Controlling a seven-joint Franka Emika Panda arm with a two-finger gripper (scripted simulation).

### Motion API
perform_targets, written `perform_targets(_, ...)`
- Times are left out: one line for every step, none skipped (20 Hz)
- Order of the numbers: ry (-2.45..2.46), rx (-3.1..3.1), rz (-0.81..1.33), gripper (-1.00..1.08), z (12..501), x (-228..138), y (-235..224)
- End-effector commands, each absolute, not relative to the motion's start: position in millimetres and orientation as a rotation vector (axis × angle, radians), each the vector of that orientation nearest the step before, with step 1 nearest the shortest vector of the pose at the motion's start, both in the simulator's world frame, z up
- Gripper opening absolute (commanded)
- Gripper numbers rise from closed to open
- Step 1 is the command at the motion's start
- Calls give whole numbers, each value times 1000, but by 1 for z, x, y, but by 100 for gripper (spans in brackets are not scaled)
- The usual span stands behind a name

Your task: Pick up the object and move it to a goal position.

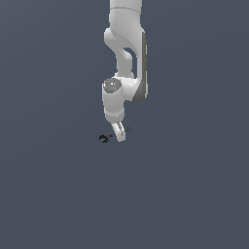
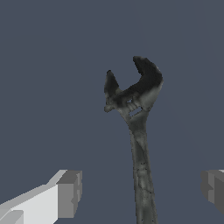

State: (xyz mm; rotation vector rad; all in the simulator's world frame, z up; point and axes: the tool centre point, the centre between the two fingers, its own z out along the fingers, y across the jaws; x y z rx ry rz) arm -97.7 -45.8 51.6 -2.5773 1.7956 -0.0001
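The object (image 2: 139, 144) is a thin dark wrench-like rod with a black C-shaped claw at one end. In the wrist view its handle runs between my two grey finger pads (image 2: 70, 194), with a clear gap on each side. My gripper (image 2: 142, 192) is open around the handle, touching nothing. In the exterior view the object (image 1: 103, 138) lies on the grey floor with its claw toward that view's left. There my gripper (image 1: 119, 135) points straight down over the middle of the rod, and the white fingers hide that part.
The flat dark grey floor (image 1: 185, 194) runs all round the arm. No other thing shows in either view.
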Motion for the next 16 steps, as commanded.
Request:
perform_targets(1798, -2576, 1, 100, 44, -98, -46)
perform_targets(1798, -2576, 1, 100, 39, -99, -46)
perform_targets(1799, -2576, 1, 100, 35, -99, -46)
perform_targets(1800, -2575, 1, 100, 29, -99, -46)
perform_targets(1800, -2575, 1, 100, 25, -99, -46)
perform_targets(1801, -2574, 1, 100, 21, -99, -46)
perform_targets(1801, -2574, 1, 100, 17, -99, -46)
perform_targets(1802, -2573, 1, 100, 14, -99, -46)
perform_targets(1802, -2573, 1, 100, 12, -99, -46)
perform_targets(1802, -2573, 1, 100, 10, -99, -46)
perform_targets(1802, -2573, 1, 100, 8, -99, -46)
perform_targets(1802, -2573, 1, 100, 8, -99, -46)
perform_targets(1802, -2573, 1, 100, 7, -99, -46)
perform_targets(1802, -2573, 1, -100, 7, -99, -46)
perform_targets(1802, -2573, 1, -100, 7, -99, -46)
perform_targets(1802, -2573, 1, -100, 7, -99, -46)
